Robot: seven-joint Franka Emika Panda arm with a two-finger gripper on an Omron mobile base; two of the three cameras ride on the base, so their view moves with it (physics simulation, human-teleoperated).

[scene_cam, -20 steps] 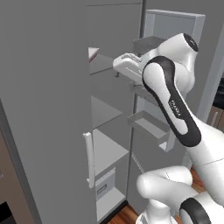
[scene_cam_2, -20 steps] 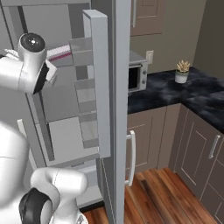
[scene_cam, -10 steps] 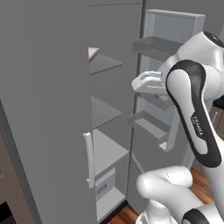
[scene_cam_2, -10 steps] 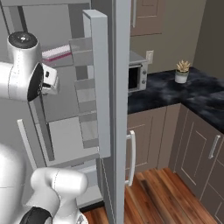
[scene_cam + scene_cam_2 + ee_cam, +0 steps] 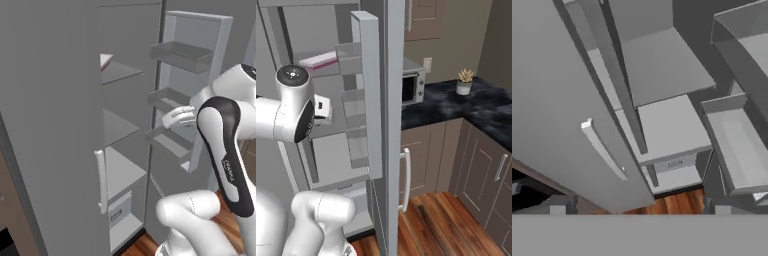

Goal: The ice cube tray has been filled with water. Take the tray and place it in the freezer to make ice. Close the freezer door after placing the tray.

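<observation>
- Left base view showed the small pale pinkish-white ice cube tray lying on an upper shelf of the tall grey freezer, well apart from my pincer.
- I could not tell whether my pincer's fingers were apart or together.
- The tall narrow grey freezer door stood open beside my hand.
- Risk, as I judged it: my forearm could snag the door's shelf bins on the closing swing.
- A hard slam might have slopped water from the tray.

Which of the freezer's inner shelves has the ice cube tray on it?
The top shelf: the pinkish ice cube tray lies on it, while the freezer's lower shelves are bare.
</observation>
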